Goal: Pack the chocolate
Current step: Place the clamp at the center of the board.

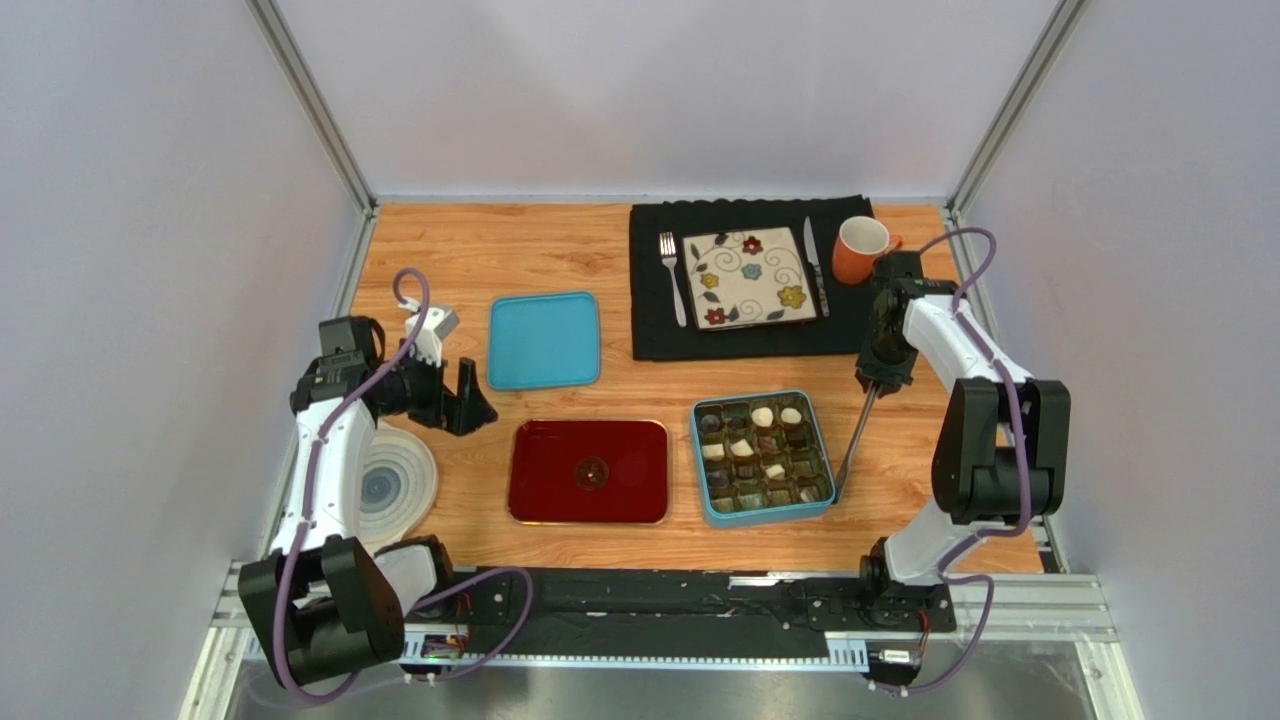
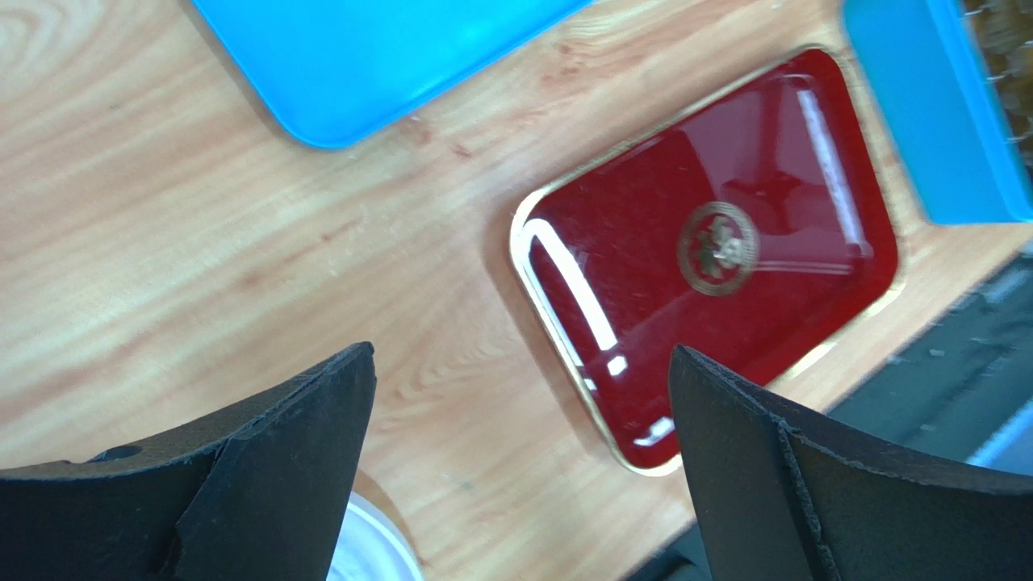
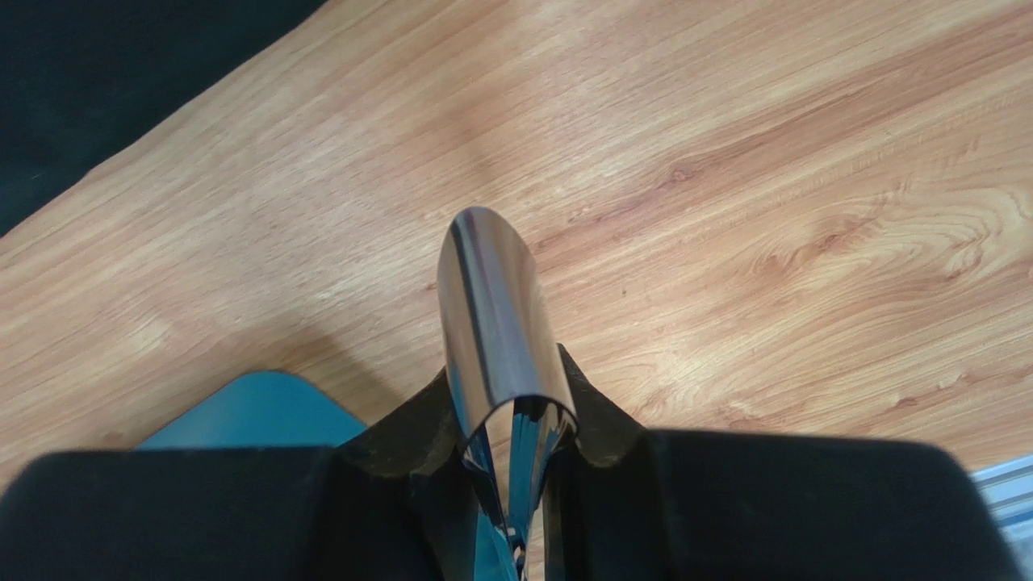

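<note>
The chocolates (image 1: 759, 447), dark brown and white pieces, sit in the compartments of a blue box (image 1: 705, 459) at the front right. My right gripper (image 1: 876, 378) is shut on metal tongs (image 1: 854, 438), whose tips reach down by the box's right edge. In the right wrist view the tongs (image 3: 495, 321) stick out between my shut gripper (image 3: 509, 406), with a corner of the box (image 3: 255, 412) at left. My left gripper (image 1: 469, 402) is open and empty left of the red tray (image 1: 589, 470). In the left wrist view it (image 2: 521, 363) hovers over bare wood beside the tray (image 2: 715, 242).
A blue lid (image 1: 544, 339) lies behind the tray and shows in the left wrist view (image 2: 364, 49). A black mat (image 1: 649, 315) holds a flowered square plate (image 1: 750, 276), fork and knife. An orange mug (image 1: 860, 248) stands behind my right arm. A white round dish (image 1: 397, 483) lies at front left.
</note>
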`<state>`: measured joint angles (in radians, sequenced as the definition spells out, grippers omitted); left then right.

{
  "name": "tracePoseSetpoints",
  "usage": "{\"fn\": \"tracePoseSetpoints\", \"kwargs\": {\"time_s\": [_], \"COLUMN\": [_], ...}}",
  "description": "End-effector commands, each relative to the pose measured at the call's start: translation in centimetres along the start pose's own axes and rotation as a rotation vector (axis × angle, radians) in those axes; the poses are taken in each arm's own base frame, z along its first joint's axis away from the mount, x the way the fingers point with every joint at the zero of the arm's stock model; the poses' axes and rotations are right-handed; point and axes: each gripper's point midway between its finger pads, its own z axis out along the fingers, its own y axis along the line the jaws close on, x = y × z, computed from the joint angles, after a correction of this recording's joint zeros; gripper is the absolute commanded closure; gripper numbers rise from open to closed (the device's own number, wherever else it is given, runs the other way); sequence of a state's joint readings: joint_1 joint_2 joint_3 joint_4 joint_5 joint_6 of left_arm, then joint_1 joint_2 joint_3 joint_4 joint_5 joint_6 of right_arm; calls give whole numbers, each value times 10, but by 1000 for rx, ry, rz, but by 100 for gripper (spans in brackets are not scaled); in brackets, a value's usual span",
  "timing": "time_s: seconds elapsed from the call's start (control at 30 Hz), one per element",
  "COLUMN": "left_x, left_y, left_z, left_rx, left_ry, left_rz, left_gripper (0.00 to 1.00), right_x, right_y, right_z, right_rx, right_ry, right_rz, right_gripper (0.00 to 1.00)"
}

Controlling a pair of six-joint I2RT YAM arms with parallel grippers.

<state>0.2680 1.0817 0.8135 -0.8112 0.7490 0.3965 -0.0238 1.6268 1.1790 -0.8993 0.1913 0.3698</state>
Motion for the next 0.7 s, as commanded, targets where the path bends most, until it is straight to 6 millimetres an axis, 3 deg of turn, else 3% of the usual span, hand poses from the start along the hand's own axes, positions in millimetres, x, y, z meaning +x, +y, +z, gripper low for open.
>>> {"fn": "tracePoseSetpoints", "kwargs": {"time_s": [0.0,0.03,0.23,0.33,0.5,0.53,0.67], "left_x": [-17,-19,-48,-54,-61,-62,-64], "left_y": [27,40,54,58,62,55,53], "left_z": [23,27,38,48,62,70,80], "left_rx": [-92,-150,-193,-207,-255,-229,-177], "left_ry": [-31,-19,-25,-24,-34,-27,15], "left_rz": [214,268,431,570,871,913,965], "left_gripper": [1,1,1,1,1,1,2], "right_x": [-8,-7,-9,-13,-26,-27,-36], "right_y": [-5,-7,-13,-12,-3,-2,0], "right_z": [12,14,20,16,-6,-10,-44], "right_rx": [-3,5,0,-14,-89,-100,-156], "right_ry": [7,14,12,-1,-59,-69,-150], "right_rz": [54,61,107,121,137,137,151], "right_gripper": [75,68,49,45,40,40,41]}}
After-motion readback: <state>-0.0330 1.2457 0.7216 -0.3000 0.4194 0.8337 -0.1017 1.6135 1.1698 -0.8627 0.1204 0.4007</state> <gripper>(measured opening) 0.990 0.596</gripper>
